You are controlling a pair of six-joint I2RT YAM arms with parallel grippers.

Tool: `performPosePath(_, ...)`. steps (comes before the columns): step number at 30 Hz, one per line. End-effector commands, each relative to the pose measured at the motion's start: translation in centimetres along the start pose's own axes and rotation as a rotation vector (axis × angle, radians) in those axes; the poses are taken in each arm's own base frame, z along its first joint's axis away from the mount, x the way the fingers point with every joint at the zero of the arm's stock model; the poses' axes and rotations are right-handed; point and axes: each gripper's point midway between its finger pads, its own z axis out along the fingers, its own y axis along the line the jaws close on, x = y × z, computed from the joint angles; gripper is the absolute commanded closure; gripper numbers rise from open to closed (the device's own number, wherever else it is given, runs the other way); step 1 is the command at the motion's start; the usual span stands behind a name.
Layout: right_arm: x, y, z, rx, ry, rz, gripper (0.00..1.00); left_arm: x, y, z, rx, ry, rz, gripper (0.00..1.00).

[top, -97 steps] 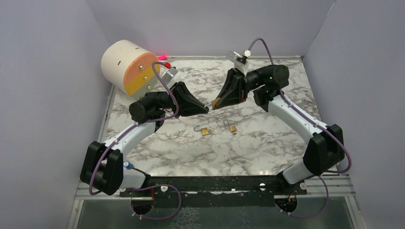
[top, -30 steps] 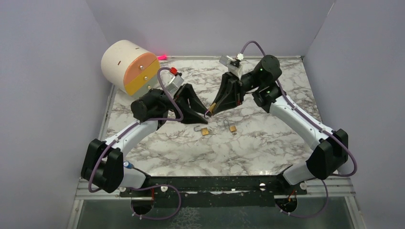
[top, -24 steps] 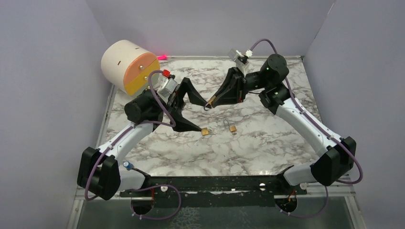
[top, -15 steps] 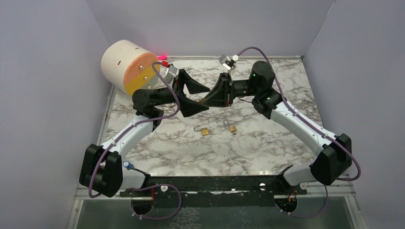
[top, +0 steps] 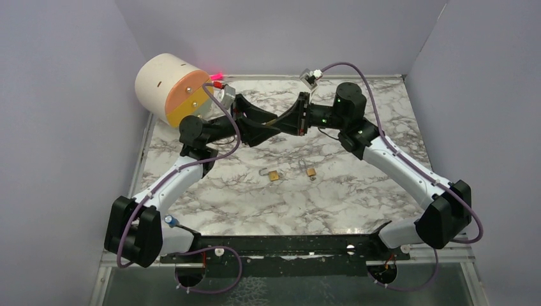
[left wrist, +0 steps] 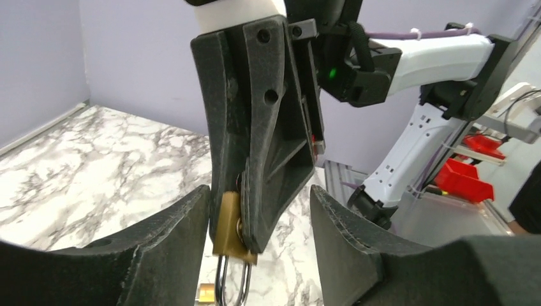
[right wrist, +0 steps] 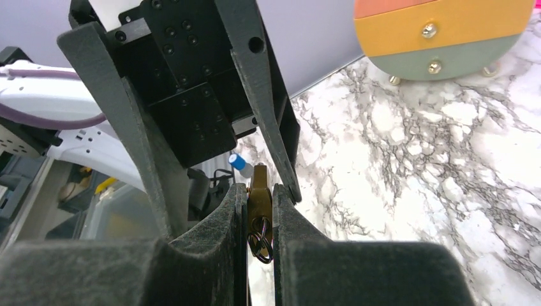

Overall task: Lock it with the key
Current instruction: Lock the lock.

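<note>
Right pincer (right wrist: 259,199) clamps a small brass padlock (left wrist: 228,223) above the far middle of the table (top: 357,191), left pincer (left wrist: 258,199) open around it; only the wrist views show its silver shackle (left wrist: 229,287).

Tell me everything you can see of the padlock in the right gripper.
The padlock is small, with a brass-looking body and a silvery shackle pointing toward the left gripper. The right gripper is shut on its body, holding it above the table. The left gripper is open, one finger on each side; whether they touch it cannot be told.
</note>
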Motion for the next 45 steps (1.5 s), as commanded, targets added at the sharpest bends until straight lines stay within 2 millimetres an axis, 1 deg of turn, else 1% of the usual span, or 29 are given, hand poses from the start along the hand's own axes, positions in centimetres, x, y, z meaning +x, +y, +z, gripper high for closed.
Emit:
performPosePath(1,-3.0,-1.1,-1.9,0.140,-0.112,-0.036,0.99,-0.3,0.1,-1.1,-0.048,0.010,0.067,0.42)
performPosePath(3,-3.6,-1.8,-2.7,0.162,-0.131,-0.027,0.99,-0.5,0.3,-1.9,-0.068,0.013,0.075,0.42)
performPosePath(6,-3.8,-1.3,-2.9,0.118,-0.123,-0.030,0.99,-0.9,0.7,-3.0,-0.098,0.010,0.084,0.42)
performPosePath(7,-3.8,-0.9,-2.8,0.089,-0.118,-0.031,0.99,-1.1,0.8,-3.1,-0.102,0.008,0.087,0.45)
performPosePath(9,-3.7,-0.1,-2.7,0.041,-0.112,-0.032,0.99,-1.2,0.7,-3.1,-0.098,0.010,0.086,0.55)
performPosePath(11,-3.5,0.4,-2.6,0.001,-0.104,-0.031,0.99,-1.2,0.7,-2.9,-0.089,0.015,0.072,0.57)
performPosePath(12,-3.4,0.4,-2.5,-0.006,-0.101,-0.029,0.99,-1.2,0.7,-2.9,-0.083,0.020,0.065,0.56)
performPosePath(14,-3.3,0.4,-2.4,-0.016,-0.096,-0.027,0.99,-1.1,0.6,-2.6,-0.070,0.024,0.060,0.48)
performPosePath(18,-3.4,0.6,-2.3,-0.031,-0.094,-0.029,0.99,-0.8,0.9,-2.4,-0.068,0.028,0.052,0.43)
performPosePath(24,-3.3,1.4,-2.3,-0.087,-0.087,-0.035,0.99,-0.8,0.8,-2.0,-0.056,0.026,0.049,0.42)
performPosePath(31,-2.9,1.3,-2.1,-0.098,-0.079,-0.028,0.99,-0.5,-0.1,-1.1,0.007,0.028,0.016,0.43)
performPosePath(32,-2.9,1.3,-2.1,-0.099,-0.079,-0.028,0.99,-0.5,-0.1,-1.1,0.012,0.028,0.016,0.50)
performPosePath(33,-2.8,1.3,-2.1,-0.099,-0.077,-0.028,0.99,-0.4,-0.1,-1.0,0.016,0.027,0.020,0.63)
performPosePath(35,-2.8,1.3,-2.2,-0.098,-0.074,-0.031,0.99,-0.5,0.1,-1.1,0.003,0.016,0.022,1.00)
performPosePath(42,-2.4,1.1,-2.3,-0.082,-0.054,-0.046,0.99,-1.1,0.1,-1.4,-0.015,-0.018,0.049,1.00)
performPosePath(43,-2.4,0.9,-2.4,-0.067,-0.049,-0.055,0.89,-1.2,0.1,-1.5,-0.016,-0.019,0.054,1.00)
performPosePath(44,-2.5,0.7,-2.5,-0.043,-0.047,-0.067,0.66,-1.3,0.1,-1.5,-0.016,-0.021,0.058,1.00)
performPosePath(45,-2.8,0.3,-2.7,-0.006,-0.055,-0.087,0.54,-1.4,0.1,-1.6,-0.020,-0.023,0.062,1.00)
